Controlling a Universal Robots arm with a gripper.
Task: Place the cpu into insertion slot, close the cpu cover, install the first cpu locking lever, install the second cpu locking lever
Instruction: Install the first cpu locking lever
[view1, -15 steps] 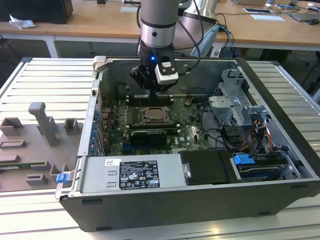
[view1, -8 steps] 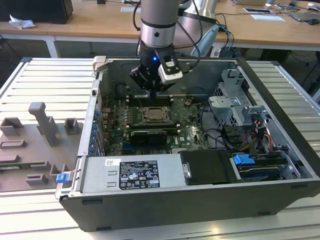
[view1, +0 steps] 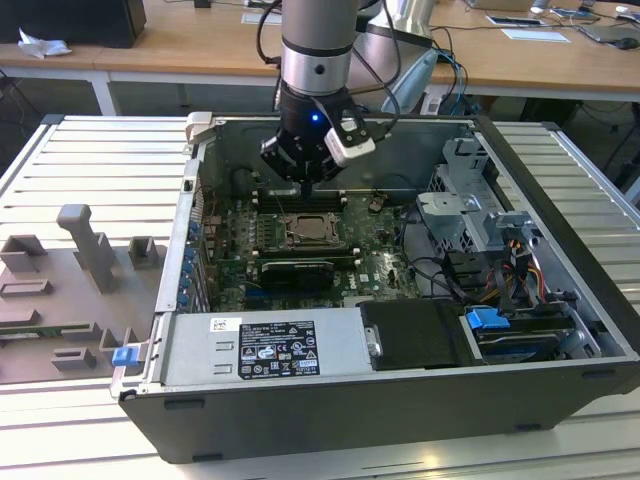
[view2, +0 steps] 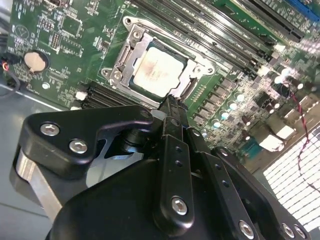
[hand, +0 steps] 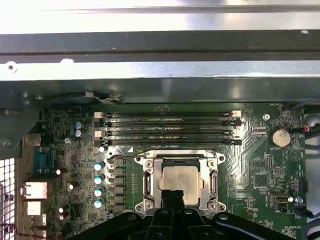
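Silvery cpu (hand: 182, 179) sits under the closed cover (hand: 213, 184). The gripper (hand: 174, 195), fingers pressed together, hangs by the cover's edge.

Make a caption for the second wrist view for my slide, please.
Robot gripper poised over the cpu, seated on the green motherboard with the silver cpu cover framing it.

Case: computer case (view1: 400, 420) lies open on the slatted table (view1: 60, 440); fixture tray (view1: 70, 290) sits beside it at the exterior view's left.
Board: motherboard (view1: 375, 265) on the case floor, behind the power supply (view1: 265, 345); drive bay (view1: 520, 330) at the exterior view's right.
Socket: cpu (hand: 181, 178) sits in the insertion slot (hand: 175, 163), with the cpu cover (hand: 149, 182) down around it.
Memory slots (hand: 167, 127): between socket and case wall.
Gripper (view1: 305, 185): above the socket's edge.
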